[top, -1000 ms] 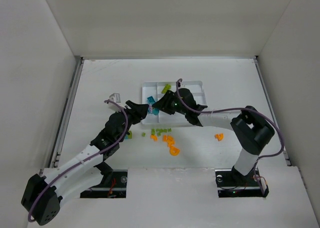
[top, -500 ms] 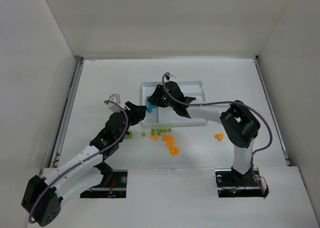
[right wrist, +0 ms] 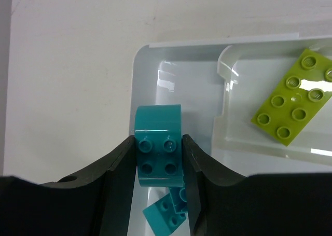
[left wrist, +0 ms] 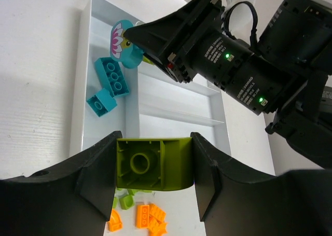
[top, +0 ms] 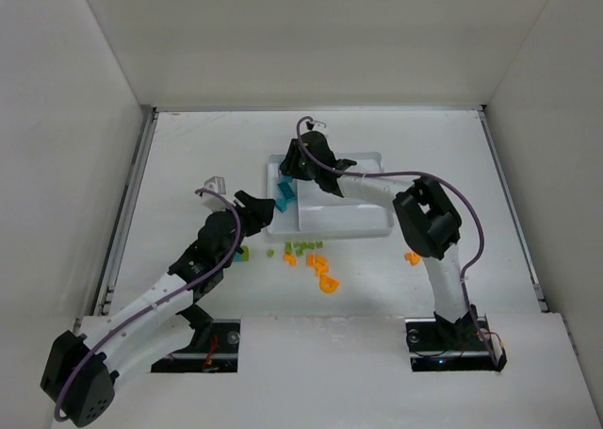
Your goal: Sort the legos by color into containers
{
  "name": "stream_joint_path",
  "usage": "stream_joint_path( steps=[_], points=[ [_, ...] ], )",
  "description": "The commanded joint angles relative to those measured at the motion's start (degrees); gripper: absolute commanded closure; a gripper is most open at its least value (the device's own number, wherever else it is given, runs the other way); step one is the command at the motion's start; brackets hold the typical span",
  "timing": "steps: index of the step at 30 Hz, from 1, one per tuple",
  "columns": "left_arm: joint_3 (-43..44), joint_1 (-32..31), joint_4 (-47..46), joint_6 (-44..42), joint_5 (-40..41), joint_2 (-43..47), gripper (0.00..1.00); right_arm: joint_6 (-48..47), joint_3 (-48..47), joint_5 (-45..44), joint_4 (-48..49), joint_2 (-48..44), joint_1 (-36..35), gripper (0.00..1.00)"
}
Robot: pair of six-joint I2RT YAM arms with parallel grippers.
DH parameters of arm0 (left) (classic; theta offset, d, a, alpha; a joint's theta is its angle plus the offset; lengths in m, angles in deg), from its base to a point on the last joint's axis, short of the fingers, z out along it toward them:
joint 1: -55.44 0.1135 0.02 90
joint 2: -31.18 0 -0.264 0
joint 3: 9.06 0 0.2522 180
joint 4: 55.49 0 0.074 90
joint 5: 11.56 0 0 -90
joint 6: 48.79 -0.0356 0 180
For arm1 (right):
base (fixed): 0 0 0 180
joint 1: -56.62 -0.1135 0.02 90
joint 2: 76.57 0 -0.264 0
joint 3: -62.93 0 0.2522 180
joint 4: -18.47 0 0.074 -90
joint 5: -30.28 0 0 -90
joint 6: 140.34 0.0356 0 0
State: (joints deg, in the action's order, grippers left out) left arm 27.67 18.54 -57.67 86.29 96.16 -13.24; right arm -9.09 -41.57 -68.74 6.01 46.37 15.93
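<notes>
Right claw (right wrist: 159, 142): clenched on a teal brick (right wrist: 158, 155), with a finger pressed against each side and the studs facing the wrist camera.
What changed: over the last second the right arm has swung away from the tray's near-left corner, where it was close to the left claw. It now reaches over the far part of the tray's left end, and the teal brick rode along in its grip.
Teal brick now: we see it in the air above the narrow crosswise section of the tray (top: 363, 220), not yet set down.
Narrow section: two loose teal bricks (left wrist: 111, 76) already lie in it.
Left claw (left wrist: 154, 142): grasping a lime brick (left wrist: 155, 168), hollow underside toward its camera. It has kept its place just off the tray's near-left corner.
Long section: a lime plate (right wrist: 298, 93) lies in the section beside the narrow one.
Desk (top: 188, 156): orange pieces (top: 320, 267) and green pieces (top: 297, 250) are loose in front of the tray, and a lone orange piece (top: 412, 256) lies off to the right.
Meaning for the task: we judge the carry finished and the colour matched, so what remains is letting the teal brick go. The lime brick is probably next, once the right arm is out of the way.
Risk: dropped from the air, the brick could bounce off the ones already there.
</notes>
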Motion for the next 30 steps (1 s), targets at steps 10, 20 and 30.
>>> stream_joint_path(
  steps=[10, 20, 30],
  points=[
    [6.65, -2.95, -0.49, -1.39, 3.64, -6.98, 0.62, -1.44, 5.02, 0.67, 3.96, -9.45, 2.06, 0.35],
    [22.89, -5.94, -0.49, -8.68, 3.47, -29.64, 0.62, 0.58, 37.18, -3.28, 11.71, -37.30, 12.42, 0.84],
    [52.77, -3.22, 7.06, -21.34, -5.67, -60.23, 0.61, 0.58, 57.77, -5.14, 15.74, -54.55, 15.24, 0.74]
  ],
)
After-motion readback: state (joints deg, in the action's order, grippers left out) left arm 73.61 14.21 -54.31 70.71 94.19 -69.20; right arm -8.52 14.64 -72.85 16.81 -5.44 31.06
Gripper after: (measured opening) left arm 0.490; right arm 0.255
